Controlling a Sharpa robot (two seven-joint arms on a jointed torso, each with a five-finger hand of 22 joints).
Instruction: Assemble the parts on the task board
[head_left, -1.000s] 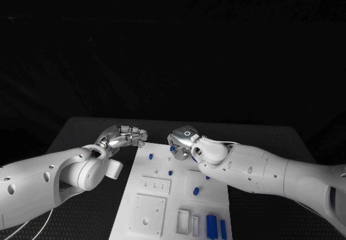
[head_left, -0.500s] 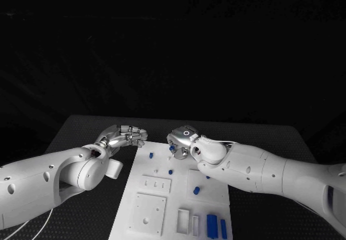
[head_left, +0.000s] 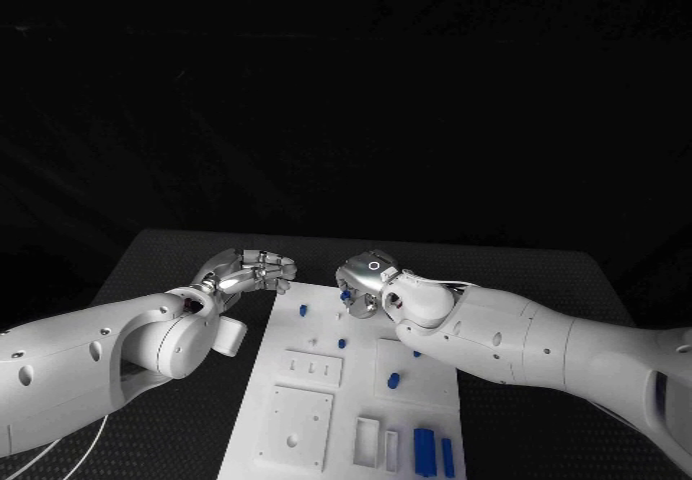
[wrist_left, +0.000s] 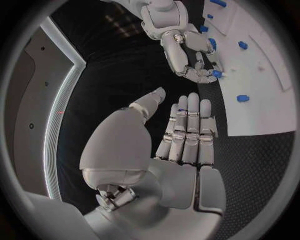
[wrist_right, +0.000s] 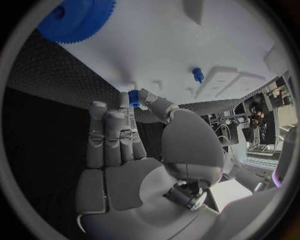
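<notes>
The right hand (head_left: 371, 283) pinches a small blue part (wrist_right: 134, 97) at its fingertips above the task board (head_left: 353, 400), best lowered upright; the left hand (head_left: 253, 272) hovers empty, fingers loosely curled.

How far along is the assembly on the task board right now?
Early to midway, it seems. Some small blue parts already stand on the task board. The right hand pinches a blue part at the board's far edge. The left hand holds nothing. Blue blocks wait at the near edge.
</notes>
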